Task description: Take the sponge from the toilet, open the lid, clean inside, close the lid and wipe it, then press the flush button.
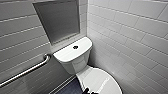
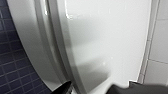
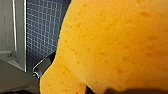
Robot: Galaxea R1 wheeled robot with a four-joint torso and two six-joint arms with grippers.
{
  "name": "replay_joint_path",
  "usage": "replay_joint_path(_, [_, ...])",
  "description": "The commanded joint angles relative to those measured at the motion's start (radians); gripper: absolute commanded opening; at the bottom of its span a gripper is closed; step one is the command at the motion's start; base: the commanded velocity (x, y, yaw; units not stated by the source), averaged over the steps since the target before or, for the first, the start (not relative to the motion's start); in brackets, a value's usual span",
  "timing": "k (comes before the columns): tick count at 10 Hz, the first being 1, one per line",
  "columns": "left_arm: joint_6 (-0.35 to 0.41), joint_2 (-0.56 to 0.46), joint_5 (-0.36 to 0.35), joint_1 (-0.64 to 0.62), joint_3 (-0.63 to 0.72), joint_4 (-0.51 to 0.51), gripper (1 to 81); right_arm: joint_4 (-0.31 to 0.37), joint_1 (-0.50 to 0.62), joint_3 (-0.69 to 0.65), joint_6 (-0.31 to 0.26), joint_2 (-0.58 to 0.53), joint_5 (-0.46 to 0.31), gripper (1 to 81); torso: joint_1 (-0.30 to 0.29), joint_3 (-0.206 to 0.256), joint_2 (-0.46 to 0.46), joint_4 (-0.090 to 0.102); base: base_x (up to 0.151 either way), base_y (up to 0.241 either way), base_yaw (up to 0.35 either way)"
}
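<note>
The white toilet [image 1: 75, 62] stands in the tiled corner, its round dark flush button [image 1: 75, 47] in the middle of the tank top. The oval lid [image 1: 100, 81] lies down over the bowl. My left gripper [image 2: 92, 88] is open at the lid's [image 2: 105, 37] side edge, one dark finger [image 2: 65, 87] on the outer side of the rim and the other over the lid's top; it shows as a dark tip [image 1: 87, 91] at the lid's near edge. The orange sponge [image 3: 112, 45] sits in my right gripper [image 3: 82, 82], which is shut on it, above blue floor tiles.
A metal grab bar [image 1: 25, 72] runs along the left wall. A grey recessed panel [image 1: 58, 18] sits above the tank. White tiled walls close in on both sides. Dark blue mosaic floor [image 2: 12, 62] lies left of the bowl.
</note>
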Motion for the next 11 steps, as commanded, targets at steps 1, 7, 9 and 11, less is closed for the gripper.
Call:
replay_joint_path(1, [-0.052, -0.048, -0.079, -0.206, 0.250, 0.006, 81.1, -0.011, -0.002, 0.025, 0.002, -0.037, -0.062, 1.0, 0.000, 0.000, 0.000, 0.000, 0.000, 0.000, 0.000])
replay_joint_path(7, [-0.124, -0.194, -0.138, -0.225, 0.487, 0.006, 81.1, -0.001, -0.002, 0.015, 0.045, -0.034, -0.053, 1.0, 0.000, 0.000, 0.000, 0.000, 0.000, 0.000, 0.000])
replay_joint_path(9, [-0.190, -0.251, -0.175, -0.220, 0.561, 0.006, 81.1, -0.001, -0.001, 0.010, 0.080, -0.031, -0.047, 1.0, 0.000, 0.000, 0.000, 0.000, 0.000, 0.000, 0.000])
replay_joint_path(11, [-0.309, -0.289, -0.194, -0.214, 0.575, 0.003, 81.1, -0.001, -0.011, -0.013, 0.124, -0.017, -0.018, 1.0, 0.000, 0.000, 0.000, 0.000, 0.000, 0.000, 0.000])
